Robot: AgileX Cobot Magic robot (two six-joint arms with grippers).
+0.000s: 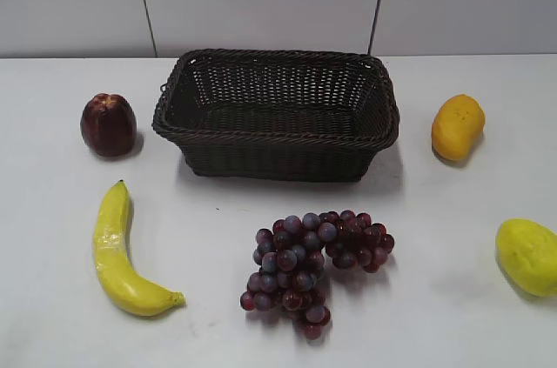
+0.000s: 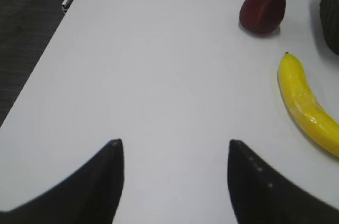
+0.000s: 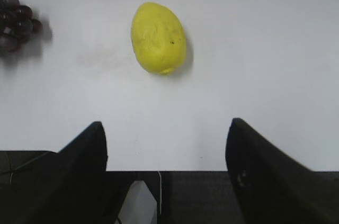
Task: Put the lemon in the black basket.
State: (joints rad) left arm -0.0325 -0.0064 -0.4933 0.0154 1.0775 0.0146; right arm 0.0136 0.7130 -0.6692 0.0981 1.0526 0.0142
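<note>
both right gripper (image 3: pixel 164 134) fingers spread wide, holding nothing, lemon (image 3: pixel 158 37) lying ahead on the white table, well apart from the black basket (image 1: pixel 277 111). left gripper (image 2: pixel 175 152) open too, idle. we're at the approach; next, reach forward and straddle the lemon.

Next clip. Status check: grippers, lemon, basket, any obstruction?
Left gripper and right gripper open, empty. Pale yellow lumpy lemon on table, ungrasped, ahead of right gripper. Dark woven wicker basket empty. Nothing in the way.

Lemon (image 1: pixel 527 256) at right edge, well apart from black basket (image 1: pixel 277 113).
</note>
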